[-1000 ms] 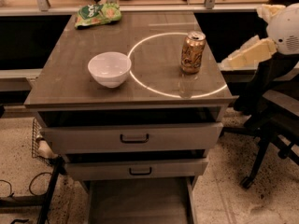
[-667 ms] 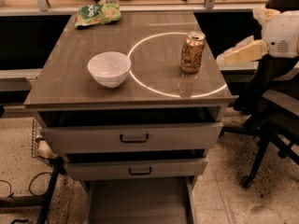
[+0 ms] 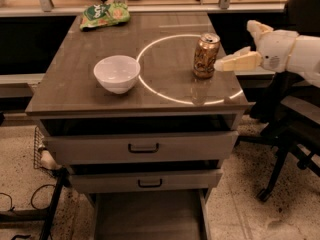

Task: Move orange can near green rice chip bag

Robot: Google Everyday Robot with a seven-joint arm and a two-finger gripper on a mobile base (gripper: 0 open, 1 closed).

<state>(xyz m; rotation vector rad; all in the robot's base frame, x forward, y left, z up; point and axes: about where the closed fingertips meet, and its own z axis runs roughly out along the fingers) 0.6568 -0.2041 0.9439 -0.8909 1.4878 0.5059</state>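
Start at the far left corner of the bench (image 3: pixel 65 84): the green rice chip bag (image 3: pixel 105 15) lies flat there, close to the back edge. Nearer the front and a little to the right, you see the white bowl (image 3: pixel 116 74) standing upright, its right side just beside a bright ring of light (image 3: pixel 190 103) on the benchtop. Inside that ring, toward its right side, the orange can (image 3: pixel 206 55) stands upright, well apart from the bag. Right of the can, your hand (image 3: pixel 232 45) reaches in over the bench's right edge. It is spread open and grips nothing. One finger (image 3: pixel 235 62) points at the can, its tip just beside the can's right side; you cannot tell whether they touch.
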